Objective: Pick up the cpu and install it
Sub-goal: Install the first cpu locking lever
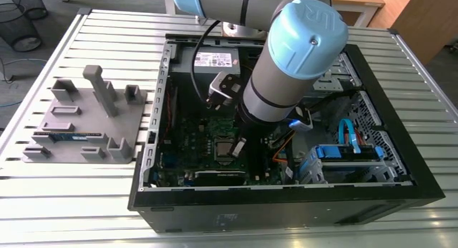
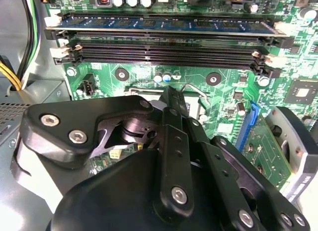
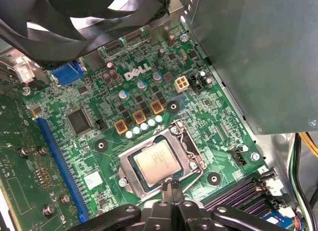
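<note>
Down inside the computer case (image 1: 286,198): the gripper (image 1: 238,147), clenched, with black fingertips (image 3: 169,191) pressed together and nothing seen between them. Hangs tip-down over the green motherboard (image 3: 99,141), right at the rim of the socket (image 3: 188,137); cannot tell whether touching it. Just beyond the tip in the first wrist view: the cpu (image 3: 158,163), lying flat and square inside that socket, silver-grey top up, apart from the fingers.

In the exterior view, at nine o'clock from the gripper and just beside it: the socket (image 1: 224,149) again. At twelve o'clock, against the far wall of the case: the grey power supply (image 1: 214,59). At three o'clock, well apart: a blue drive caddy (image 1: 344,152). Toward one o'clock, rising out of the case: the grey arm (image 1: 275,87) with its pale blue joint cap (image 1: 309,36).

In the second wrist view, past the gripper's black linkages: rows of black memory slots (image 2: 169,54), with a seated memory stick (image 2: 169,23) in the farthest one.

Outside the case, at nine o'clock toward the exterior view's left: a grey fixture plate (image 1: 89,106) with upright blocks, on the slatted metal table (image 1: 72,205). On the plate, back from its near edge: a memory stick (image 1: 68,135), standing on its long edge between two slotted blocks.
</note>
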Controlling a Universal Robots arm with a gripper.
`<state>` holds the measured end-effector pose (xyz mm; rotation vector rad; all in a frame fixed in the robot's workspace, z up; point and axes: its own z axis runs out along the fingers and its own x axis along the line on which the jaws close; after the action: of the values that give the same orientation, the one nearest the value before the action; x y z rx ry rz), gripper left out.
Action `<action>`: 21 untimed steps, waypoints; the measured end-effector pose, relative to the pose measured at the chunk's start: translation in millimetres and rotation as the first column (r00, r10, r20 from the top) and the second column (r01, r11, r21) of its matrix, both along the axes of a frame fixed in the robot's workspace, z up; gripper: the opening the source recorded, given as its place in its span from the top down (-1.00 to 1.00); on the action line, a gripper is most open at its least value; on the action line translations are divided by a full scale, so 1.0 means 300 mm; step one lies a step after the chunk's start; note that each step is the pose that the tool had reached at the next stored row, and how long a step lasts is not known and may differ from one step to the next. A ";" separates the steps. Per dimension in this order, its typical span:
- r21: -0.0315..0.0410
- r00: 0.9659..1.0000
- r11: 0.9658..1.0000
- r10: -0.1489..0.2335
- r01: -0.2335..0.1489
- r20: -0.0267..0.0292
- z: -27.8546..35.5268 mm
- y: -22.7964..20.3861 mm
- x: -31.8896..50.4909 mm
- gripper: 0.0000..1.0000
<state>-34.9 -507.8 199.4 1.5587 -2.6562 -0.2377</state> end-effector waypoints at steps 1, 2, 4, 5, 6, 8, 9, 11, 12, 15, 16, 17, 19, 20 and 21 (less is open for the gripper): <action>-0.001 1.000 1.000 0.000 0.000 0.000 0.000 -0.001 0.000 0.79; -0.001 1.000 1.000 0.000 0.000 0.000 0.000 -0.001 0.000 0.79; -0.001 1.000 1.000 0.000 0.000 0.000 0.000 -0.001 0.000 0.79; -0.001 1.000 1.000 0.000 0.000 0.000 0.000 -0.001 0.000 0.79; -0.001 1.000 1.000 0.000 0.000 0.000 0.000 -0.001 0.000 0.79; -0.001 1.000 1.000 0.000 0.000 0.000 0.000 -0.001 0.000 0.79; -0.001 1.000 1.000 -0.003 0.003 0.000 0.000 -0.001 0.000 0.79; -0.002 1.000 1.000 -0.021 0.021 0.000 -0.001 -0.001 0.000 0.79; -0.002 0.999 0.999 -0.032 0.032 0.000 -0.001 -0.001 0.000 0.79; -0.003 0.998 0.998 -0.059 0.059 0.000 -0.001 -0.001 0.000 0.79; -0.003 0.998 0.998 -0.063 0.063 0.000 -0.001 -0.001 0.000 0.79; -0.003 0.998 0.998 -0.066 0.066 0.000 -0.001 -0.001 0.000 0.79; -0.003 0.997 0.997 -0.074 0.074 0.000 -0.001 -0.001 0.000 0.79; -0.004 0.997 0.997 -0.079 0.079 0.000 -0.001 -0.001 0.000 0.79; -0.004 0.996 0.996 -0.087 0.087 0.000 -0.001 -0.001 0.000 0.79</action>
<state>-35.0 -508.1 199.1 1.4442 -2.7257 -0.2363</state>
